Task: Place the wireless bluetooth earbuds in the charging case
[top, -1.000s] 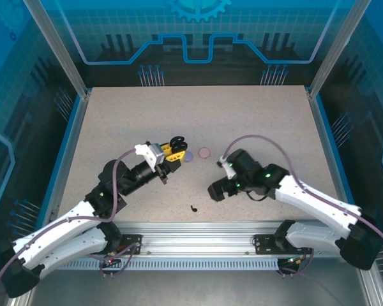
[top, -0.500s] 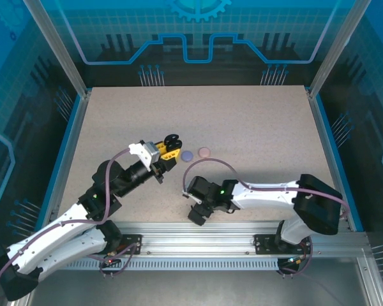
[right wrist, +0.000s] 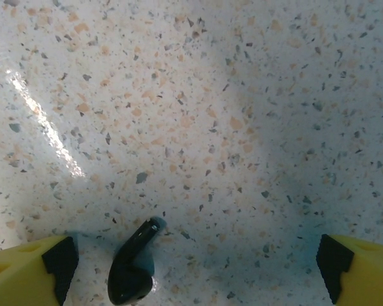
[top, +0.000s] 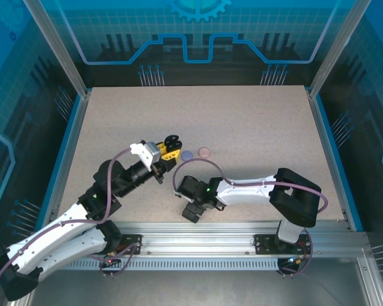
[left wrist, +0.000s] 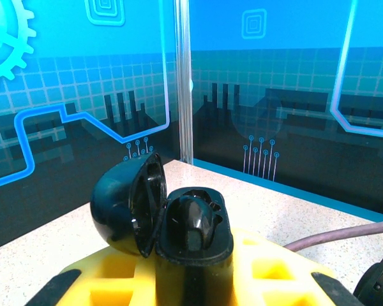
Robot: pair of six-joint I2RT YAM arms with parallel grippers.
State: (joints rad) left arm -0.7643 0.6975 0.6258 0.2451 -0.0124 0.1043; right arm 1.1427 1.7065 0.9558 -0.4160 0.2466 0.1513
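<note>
Grips black case (left wrist: 191, 229) tightly with left gripper (left wrist: 195, 290), lid open; holds right gripper (right wrist: 196, 264) wide open and empty above table (right wrist: 210, 127), black earbud (right wrist: 133, 271) lying between its fingers (right wrist: 19, 274)

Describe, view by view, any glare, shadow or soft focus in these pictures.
Right wrist: a glare streak crosses the table at left, soft shadow upper right, the black earbud fairly sharp. Left wrist: the open black case is crisp, with glossy highlights. Top external: even light, no strong glare.
</note>
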